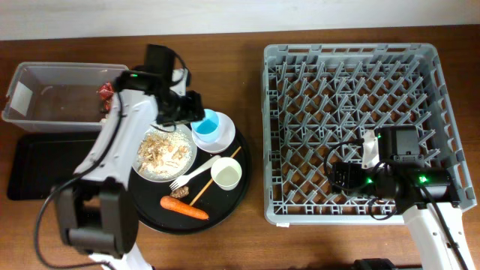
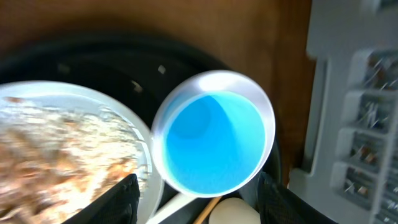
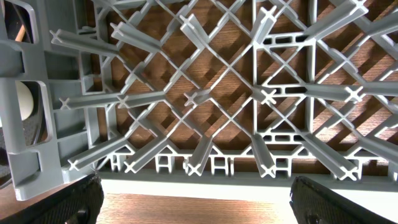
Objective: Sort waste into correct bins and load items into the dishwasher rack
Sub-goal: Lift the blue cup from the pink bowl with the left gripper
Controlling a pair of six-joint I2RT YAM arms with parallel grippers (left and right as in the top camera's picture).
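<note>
The light-blue cup (image 1: 205, 125) stands in a white bowl (image 1: 223, 137) on the round black tray (image 1: 229, 206). My left gripper (image 1: 195, 116) hovers over the cup, open and empty. In the left wrist view its fingers (image 2: 199, 202) flank the near side of the cup (image 2: 214, 140). A white plate (image 1: 144, 165) holds beige food scraps (image 1: 161, 148). A white fork (image 1: 193, 176), a chopstick (image 1: 214, 181), a cream cup (image 1: 226, 174) and an orange carrot (image 1: 184, 208) lie on the tray. My right gripper (image 1: 339, 178) is open and empty over the front of the grey rack (image 1: 352, 60); its fingers (image 3: 211, 202) show in the right wrist view.
The clear box (image 1: 52, 112) stands at the back left with a red wrapper (image 1: 105, 91) inside. The shallow black rectangular tray (image 1: 37, 169) lies in front of it. The rack (image 3: 249, 106) fills the right wrist view. The left arm crosses above the plate.
</note>
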